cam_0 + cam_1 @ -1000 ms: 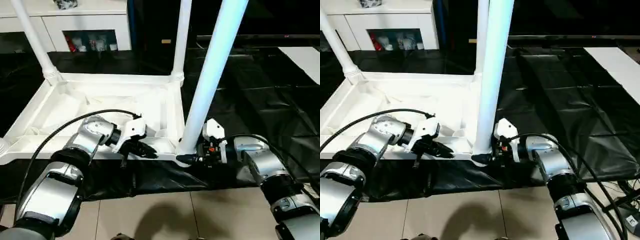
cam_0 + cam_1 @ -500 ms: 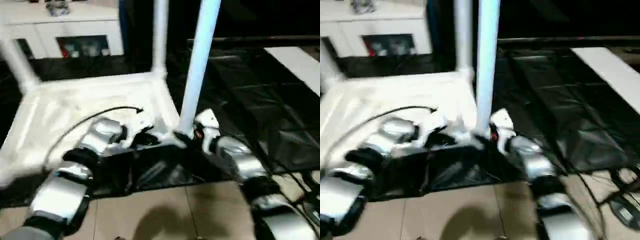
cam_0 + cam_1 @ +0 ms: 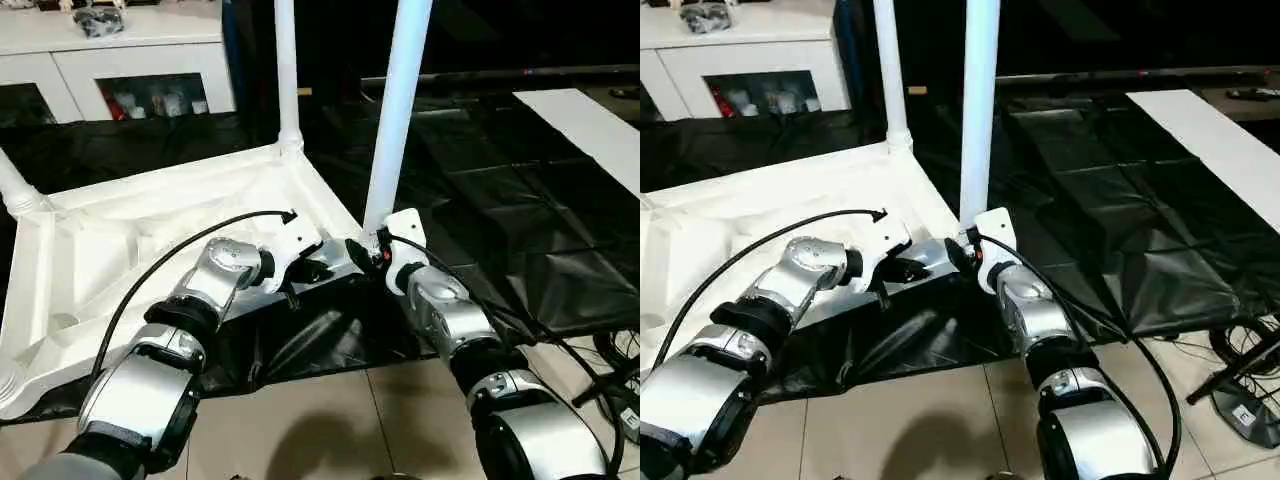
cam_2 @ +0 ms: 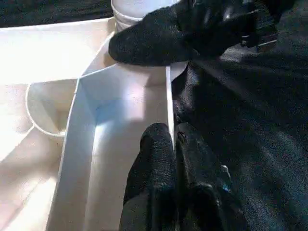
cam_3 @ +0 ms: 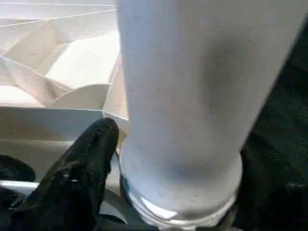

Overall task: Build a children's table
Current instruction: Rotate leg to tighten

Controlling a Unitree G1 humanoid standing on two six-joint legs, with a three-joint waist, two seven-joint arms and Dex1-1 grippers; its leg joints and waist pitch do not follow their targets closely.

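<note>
The white tabletop (image 3: 120, 240) lies upside down on a black sheet, rim upward. Three white legs stand in its corner sockets: one at the near right corner (image 3: 398, 120), one at the far corner (image 3: 286, 70), and one at the left (image 3: 15, 190). My left gripper (image 3: 300, 275) is shut on the thin rim wall beside the near right corner, the rim running between its fingers (image 4: 156, 154). My right gripper (image 3: 365, 250) sits at the foot of the near right leg (image 5: 183, 96), open, with a finger (image 5: 82, 168) close beside the tube.
The black sheet (image 3: 520, 200) covers the work table to the right and behind. A flat white board (image 3: 590, 120) lies at the far right. A white cabinet (image 3: 120, 50) stands at the back left. Tiled floor (image 3: 300, 420) and cables (image 3: 620, 350) lie near my arms.
The tabletop has turned counter-clockwise, so its near right corner sits farther away. Both grippers stay at the same near right corner of the tabletop.
</note>
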